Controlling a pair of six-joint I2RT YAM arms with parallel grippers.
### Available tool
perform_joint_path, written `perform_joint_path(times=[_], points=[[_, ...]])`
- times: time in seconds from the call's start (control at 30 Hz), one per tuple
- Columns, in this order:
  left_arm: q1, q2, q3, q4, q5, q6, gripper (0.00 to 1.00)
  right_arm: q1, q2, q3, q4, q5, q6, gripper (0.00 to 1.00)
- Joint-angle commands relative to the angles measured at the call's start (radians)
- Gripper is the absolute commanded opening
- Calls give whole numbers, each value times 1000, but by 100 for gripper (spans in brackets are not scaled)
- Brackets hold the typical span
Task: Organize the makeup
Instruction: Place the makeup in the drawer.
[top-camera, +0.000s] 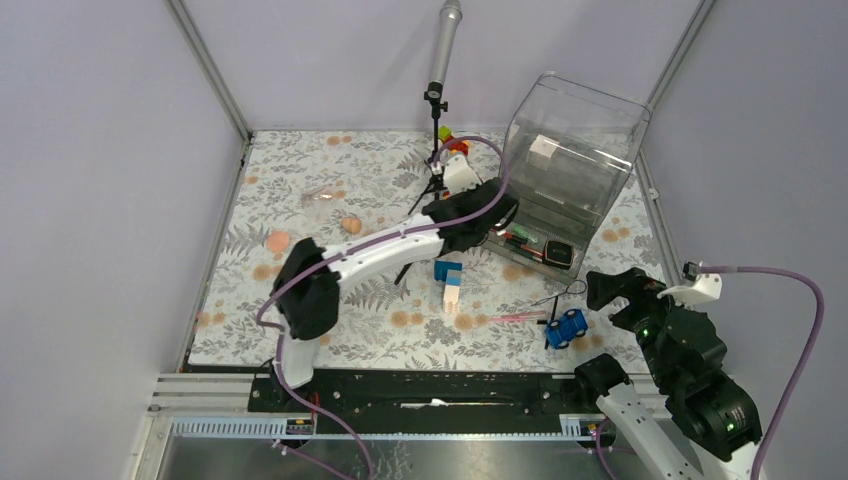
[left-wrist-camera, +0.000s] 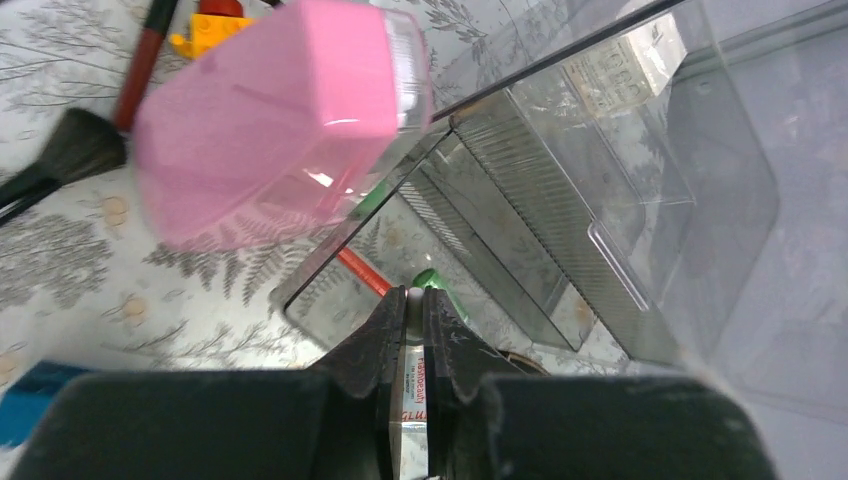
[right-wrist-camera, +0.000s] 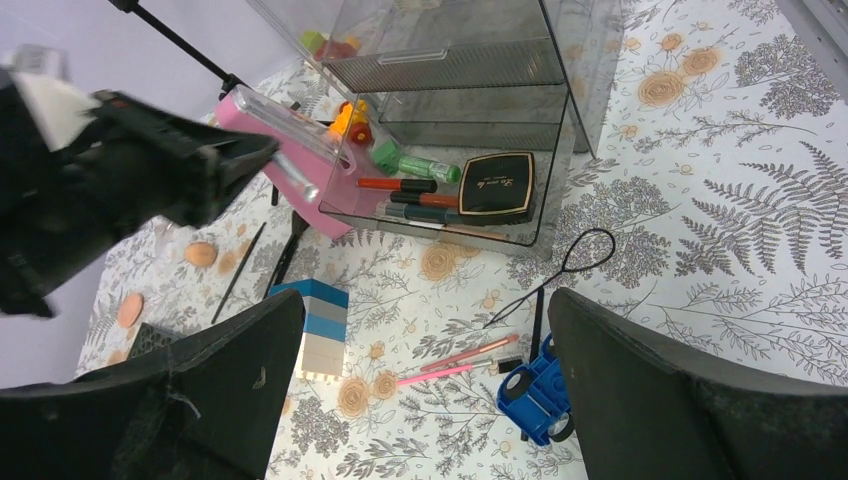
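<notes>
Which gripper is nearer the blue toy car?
Right. The right gripper hangs open close beside the blue toy car; the left gripper, shut on a slim tube, is at the clear organizer's drawer.

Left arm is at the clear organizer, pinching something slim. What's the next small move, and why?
Likely ease the left gripper a little forward over the open drawer and open the jaws. They are shut on a slim labelled item, and the drawer just beyond the fingertips already holds the green tube and black compact.
</notes>
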Motion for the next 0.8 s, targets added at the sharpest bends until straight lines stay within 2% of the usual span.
perform_joint_path(times=[0.0,0.17,0.27,0.33,0.43,0.57,0.63,0.77], points=[[0,125,194,56,-6,42,0,-2,7,45,-3,36,8,99],[0,266,358,56,63,53,0,-3,-2,48,-11,41,7,99],[1,322,403,60,87,47,0,-3,3,57,-14,42,1,99],[2,347,407,74,104,47,10,-3,12,68,-19,42,-7,99],[2,363,407,97,120,64,35,-2,17,77,-21,45,-10,99],[2,356,404,112,128,92,57,-3,25,80,-21,41,-8,99],[-1,340,405,122,155,114,66,-3,36,85,-25,49,-3,99],[-16,280,377,137,144,192,71,-3,73,107,-57,87,7,99]])
